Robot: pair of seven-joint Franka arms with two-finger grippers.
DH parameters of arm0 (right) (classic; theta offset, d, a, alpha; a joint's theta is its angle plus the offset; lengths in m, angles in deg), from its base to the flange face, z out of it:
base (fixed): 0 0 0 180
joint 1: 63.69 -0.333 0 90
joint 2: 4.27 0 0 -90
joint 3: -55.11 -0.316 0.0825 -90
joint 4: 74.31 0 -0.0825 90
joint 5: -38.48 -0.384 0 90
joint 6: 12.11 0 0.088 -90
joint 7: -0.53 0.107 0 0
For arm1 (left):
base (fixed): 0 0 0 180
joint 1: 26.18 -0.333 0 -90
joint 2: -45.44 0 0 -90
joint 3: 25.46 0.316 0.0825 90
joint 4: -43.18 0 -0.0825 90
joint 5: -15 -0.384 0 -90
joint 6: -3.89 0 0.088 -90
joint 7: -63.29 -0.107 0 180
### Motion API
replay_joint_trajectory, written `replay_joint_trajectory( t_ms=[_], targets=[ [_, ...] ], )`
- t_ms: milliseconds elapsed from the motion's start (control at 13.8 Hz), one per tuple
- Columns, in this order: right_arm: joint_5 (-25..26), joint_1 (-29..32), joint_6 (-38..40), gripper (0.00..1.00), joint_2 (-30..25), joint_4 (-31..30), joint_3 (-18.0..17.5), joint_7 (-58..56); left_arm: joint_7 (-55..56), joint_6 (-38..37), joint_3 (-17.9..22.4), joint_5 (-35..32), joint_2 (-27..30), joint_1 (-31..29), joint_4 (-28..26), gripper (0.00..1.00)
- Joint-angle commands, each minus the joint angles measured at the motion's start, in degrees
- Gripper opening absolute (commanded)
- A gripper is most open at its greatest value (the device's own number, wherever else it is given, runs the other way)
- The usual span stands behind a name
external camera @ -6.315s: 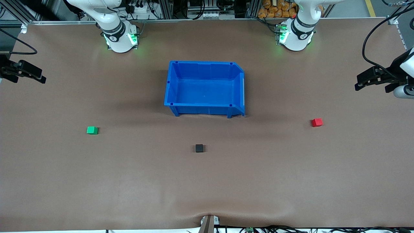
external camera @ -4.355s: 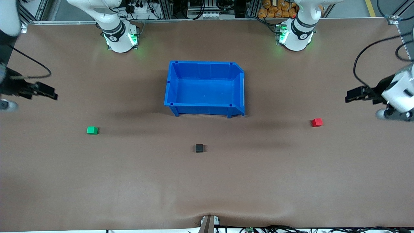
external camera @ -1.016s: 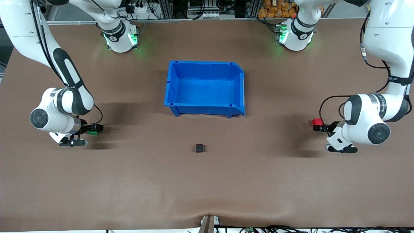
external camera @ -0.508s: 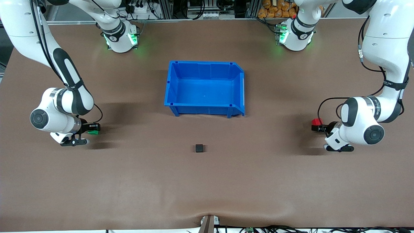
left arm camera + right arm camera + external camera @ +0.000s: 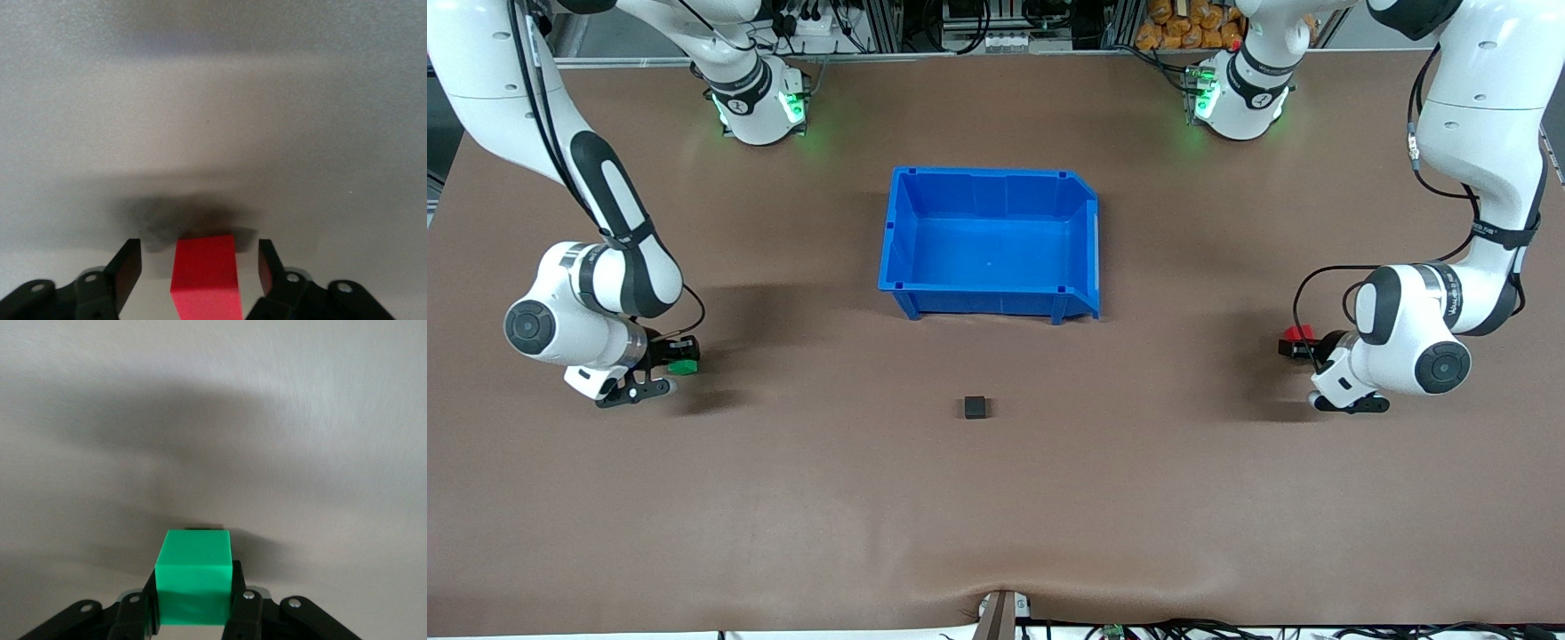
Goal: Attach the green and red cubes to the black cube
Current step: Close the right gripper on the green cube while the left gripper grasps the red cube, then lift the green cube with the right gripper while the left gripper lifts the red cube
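The green cube [image 5: 684, 365] sits toward the right arm's end of the table. My right gripper [image 5: 677, 358] is shut on it; in the right wrist view the fingers press both sides of the green cube [image 5: 194, 577]. The red cube [image 5: 1296, 333] sits toward the left arm's end. My left gripper [image 5: 1299, 346] is open around it; in the left wrist view the red cube [image 5: 206, 275] stands between the two fingers with a gap on each side. The black cube [image 5: 975, 407] sits alone mid-table, nearer the front camera than the blue bin.
An empty blue bin [image 5: 898, 233] stands in the middle of the table, between the two arm bases and the black cube. Brown table surface stretches around the black cube.
My right gripper's fingers have shut on the green cube. My left gripper has crept a little farther around the red cube. The black cube has not moved.
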Motion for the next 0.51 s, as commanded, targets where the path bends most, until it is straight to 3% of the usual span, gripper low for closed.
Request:
replay_joint_trajectory(
  t_ms=[0, 290, 435],
  targets=[
    [0.4, -0.1, 0.8, 0.00, -0.6, 3.1, 0.0, -7.9, 1.0, 0.4, -0.2, 0.8, 1.0, -0.1, -1.0, 0.68],
    [0.6, -2.2, 0.8, 0.00, -0.5, 7.4, 0.0, -21.9, 1.0, 0.2, -0.2, 1.0, 0.9, 0.0, -0.9, 0.49],
    [1.2, -2.8, 0.8, 0.00, -0.3, 10.2, 0.0, -33.9, 0.9, 0.0, -0.2, 1.0, 0.9, -0.1, -0.7, 0.47]
  ],
)
